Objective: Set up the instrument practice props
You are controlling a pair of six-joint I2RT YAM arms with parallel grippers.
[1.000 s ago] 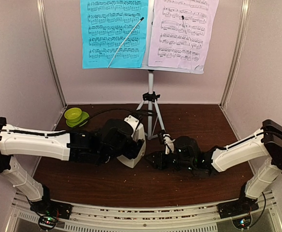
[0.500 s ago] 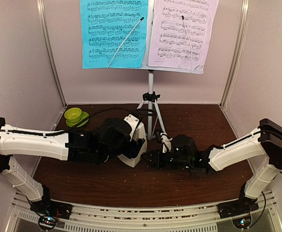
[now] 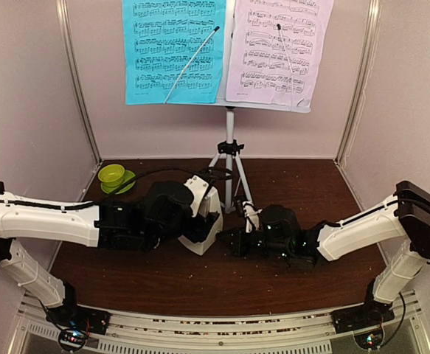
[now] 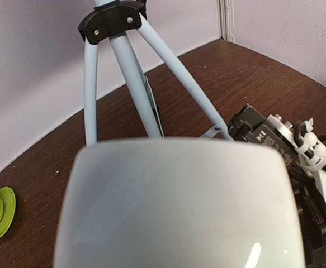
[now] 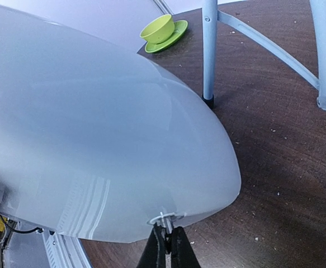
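The white music stand [image 3: 230, 125] stands at the back on its silver tripod [image 4: 129, 72], with a cyan page [image 3: 174, 51] and a lilac page [image 3: 277, 51] on it. In front of the tripod, the cream pyramid metronome [image 3: 206, 225] is gripped from the left by my left gripper [image 3: 192, 221]. In the left wrist view the metronome [image 4: 179, 206] fills the lower half and hides the fingers. My right gripper [image 5: 169, 243] is shut on a thin white tab [image 5: 165, 218] at the lower edge of the metronome [image 5: 95, 139]. From above, the right gripper [image 3: 233, 240] touches the metronome's right side.
A lime-green bowl [image 3: 112, 175] on its saucer [image 3: 126, 181] sits at the back left near the wall. A tripod leg's foot [image 5: 208, 102] rests just beyond the metronome. Pale walls enclose the brown table [image 3: 303, 184] on three sides.
The right gripper has slid a little left against the metronome and closed on the white tab. The left arm and metronome have shifted only slightly.
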